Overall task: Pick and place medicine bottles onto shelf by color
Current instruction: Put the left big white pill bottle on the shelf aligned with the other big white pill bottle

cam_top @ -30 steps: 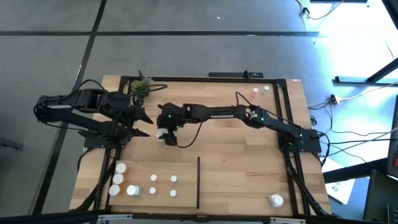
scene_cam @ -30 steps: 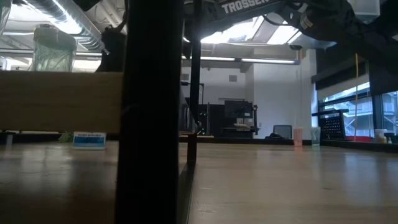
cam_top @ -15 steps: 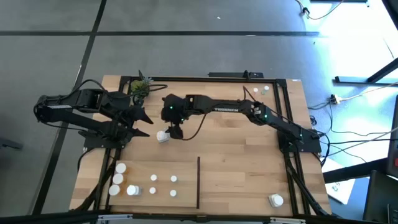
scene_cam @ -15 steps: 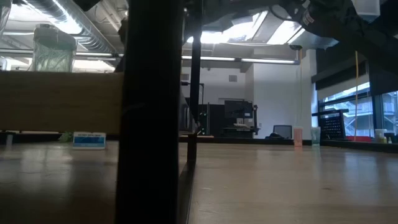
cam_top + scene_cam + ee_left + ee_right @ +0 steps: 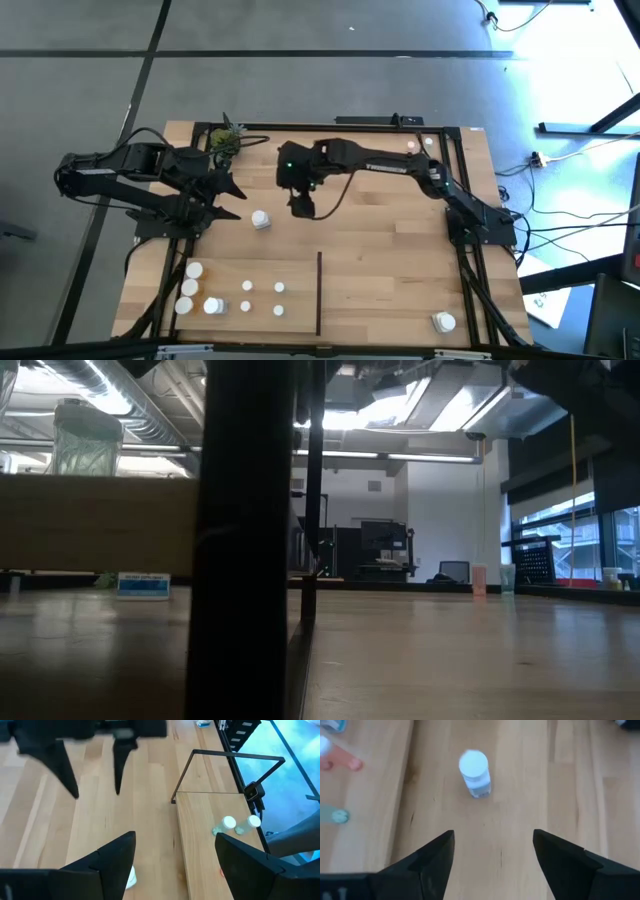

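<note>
High view: I've just released the white bottle [image 5: 261,219] mid-table; right gripper [image 5: 303,207] backs off wide, left gripper [image 5: 232,200] idles open.

High view: overhead, straight down, far off, takes in the whole table [image 5: 380,240], both arms, floor around. Low view: at tabletop height, level across the board into the room behind; a dark post [image 5: 245,540] very close blocks the left-centre. Left wrist view: looks down and forward past its own fingers [image 5: 107,862] at the boards, catching the right gripper [image 5: 95,772] farther off. Right wrist view: close, near straight down on the wood and a white bottle [image 5: 475,772]; the high view shares that bottle [image 5: 261,219].
</note>
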Robot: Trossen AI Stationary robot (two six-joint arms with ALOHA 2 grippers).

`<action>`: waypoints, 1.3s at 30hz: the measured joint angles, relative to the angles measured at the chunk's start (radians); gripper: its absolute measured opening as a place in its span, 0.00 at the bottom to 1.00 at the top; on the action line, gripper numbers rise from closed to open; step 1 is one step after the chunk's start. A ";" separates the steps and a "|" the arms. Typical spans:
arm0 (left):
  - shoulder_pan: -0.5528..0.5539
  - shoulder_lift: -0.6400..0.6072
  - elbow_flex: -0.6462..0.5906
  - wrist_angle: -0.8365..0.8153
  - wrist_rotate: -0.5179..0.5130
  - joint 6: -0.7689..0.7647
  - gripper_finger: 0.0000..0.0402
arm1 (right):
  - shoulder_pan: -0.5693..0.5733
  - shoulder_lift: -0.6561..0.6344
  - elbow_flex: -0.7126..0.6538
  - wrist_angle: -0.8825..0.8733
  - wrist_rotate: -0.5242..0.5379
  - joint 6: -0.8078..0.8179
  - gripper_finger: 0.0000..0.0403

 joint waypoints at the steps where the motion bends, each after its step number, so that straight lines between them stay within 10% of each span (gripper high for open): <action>1: 0.000 0.000 0.000 0.000 0.000 0.000 0.67 | 0.009 -0.012 0.000 0.001 0.017 0.002 0.67; 17: 0.000 -0.013 0.000 -0.015 0.004 0.024 0.67 | 0.190 -0.189 0.000 -0.010 0.267 0.106 0.67; 39: -0.031 0.017 -0.060 -0.057 -0.106 -0.057 0.67 | 0.329 -0.219 0.007 0.053 0.311 0.155 0.67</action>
